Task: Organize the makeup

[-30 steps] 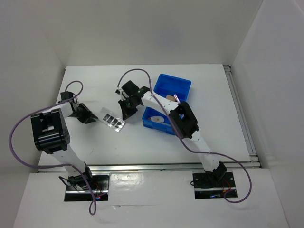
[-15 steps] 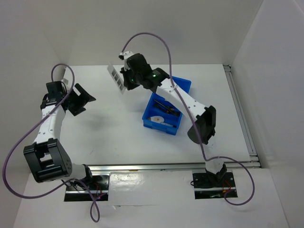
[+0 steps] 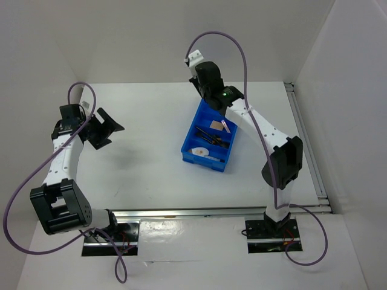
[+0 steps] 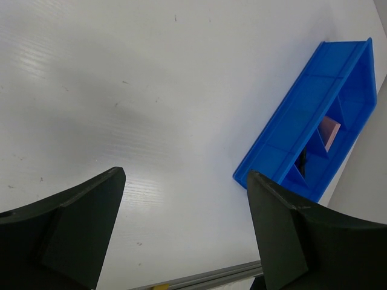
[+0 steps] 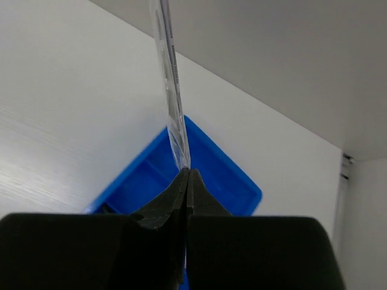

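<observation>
Over the far end of the blue bin [image 3: 204,163], toward the far edge of the tabletop, my right gripper [image 5: 188,175] is clenched on one end of the palette strip [image 5: 170,96], which stands edge-on and sticks straight out from between my jaws. It looks light, thin, stiff and slick, so I judge a firm pinch across its flat faces safest, since a loose one could let it pivot. My left gripper [image 3: 107,134] hangs spread and empty over the left side of the tabletop.
</observation>
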`<state>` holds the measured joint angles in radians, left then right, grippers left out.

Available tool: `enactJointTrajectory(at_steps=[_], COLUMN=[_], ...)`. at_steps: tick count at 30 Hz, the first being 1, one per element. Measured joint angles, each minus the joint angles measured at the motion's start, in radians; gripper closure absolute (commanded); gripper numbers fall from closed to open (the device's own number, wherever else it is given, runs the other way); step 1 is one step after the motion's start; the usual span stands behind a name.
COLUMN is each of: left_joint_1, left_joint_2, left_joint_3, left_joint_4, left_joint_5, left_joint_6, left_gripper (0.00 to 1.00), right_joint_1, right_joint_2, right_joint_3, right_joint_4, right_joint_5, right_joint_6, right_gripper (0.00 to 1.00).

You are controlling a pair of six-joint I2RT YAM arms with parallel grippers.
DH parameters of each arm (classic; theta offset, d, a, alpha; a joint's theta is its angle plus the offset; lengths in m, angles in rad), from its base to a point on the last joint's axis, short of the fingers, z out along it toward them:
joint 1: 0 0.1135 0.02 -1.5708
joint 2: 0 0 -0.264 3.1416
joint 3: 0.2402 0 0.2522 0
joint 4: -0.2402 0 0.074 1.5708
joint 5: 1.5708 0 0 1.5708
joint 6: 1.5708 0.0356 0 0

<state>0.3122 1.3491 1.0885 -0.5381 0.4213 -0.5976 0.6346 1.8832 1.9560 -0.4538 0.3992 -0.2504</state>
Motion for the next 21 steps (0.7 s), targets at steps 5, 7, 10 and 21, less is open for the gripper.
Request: enactJointTrajectory(at_steps=[5, 7, 10, 21], left_joint_1=[0.000, 0.000, 0.000, 0.000], left_joint_2=[0.000, 0.001, 0.002, 0.052], left_joint_3=[0.000, 0.000, 0.000, 0.000], left_joint_4=[-0.011, -0.014, -0.020, -0.021], left_joint_5=[-0.002, -0.007, -0.015, -0.027], left_joint_6=[0.005, 0.016, 0.019, 0.017], left_gripper=[0.05, 0.05, 0.05, 0.05], right_joint_1=[-0.036, -0.048, -0.080, -0.222], right_joint_2=[-0.001, -0.004, -0.011, -0.019], right_joint_3=[-0.167, -0.237, -0.330, -0.465], right_joint_4=[0.098, 0.143, 0.197, 0.299], right_joint_5=[0.088, 0.103, 0.116, 0.109], right_joint_6=[-0.150, -0.194, -0.245, -0.312], right_gripper=[1.00, 1.00, 1.00, 1.00])
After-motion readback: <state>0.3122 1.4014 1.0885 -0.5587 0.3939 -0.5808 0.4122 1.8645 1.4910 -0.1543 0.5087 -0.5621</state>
